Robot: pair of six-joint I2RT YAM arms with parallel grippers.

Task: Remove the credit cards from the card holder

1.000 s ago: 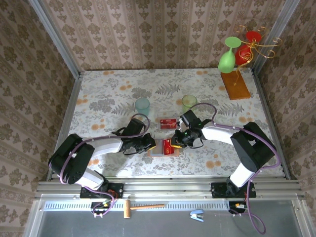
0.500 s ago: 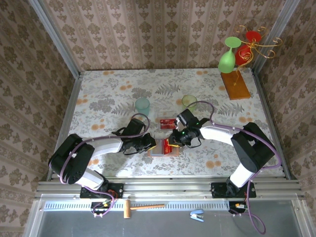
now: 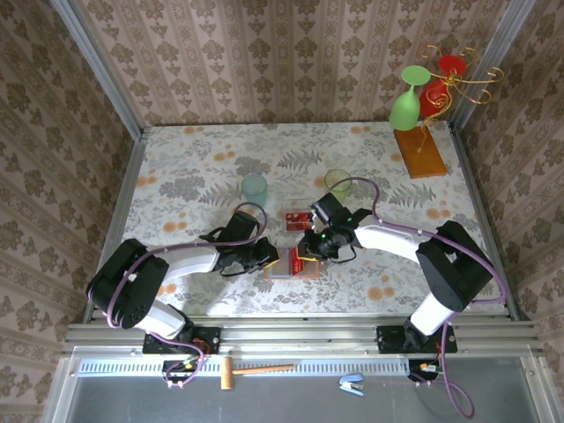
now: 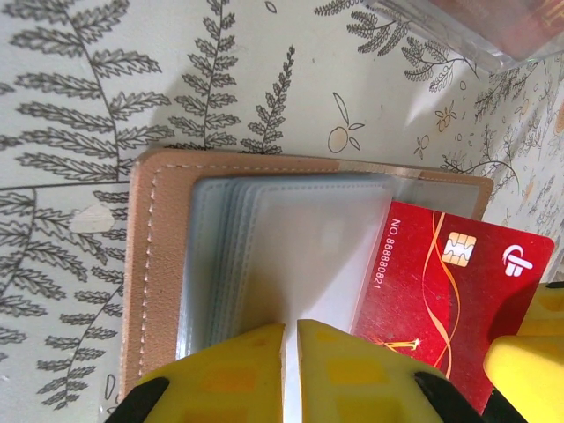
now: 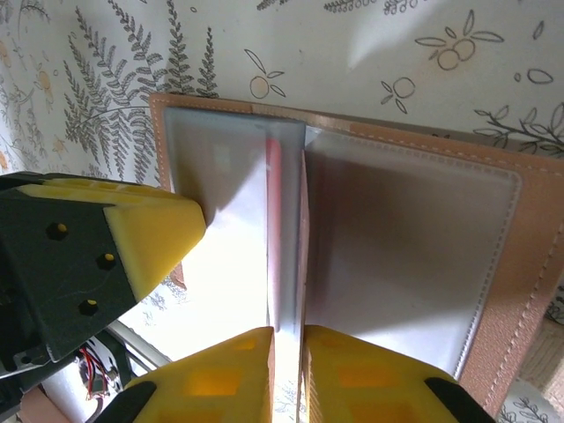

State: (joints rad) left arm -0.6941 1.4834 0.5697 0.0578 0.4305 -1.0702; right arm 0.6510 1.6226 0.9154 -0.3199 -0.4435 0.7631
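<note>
left pincer (image 4: 291, 342) clamps card holder (image 4: 157, 264) sleeve | right pincer (image 5: 288, 345) nips red card (image 4: 441, 291) | right wrist: edge-on; left wrist: printed face

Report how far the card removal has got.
Done: a red card lies in a clear plastic box beyond the open card holder. In hand: the left gripper pins a clear sleeve, and the right gripper appears to pinch a second red card, which is partly out. Left: freeing it. Whether more cards sit inside is hidden.
</note>
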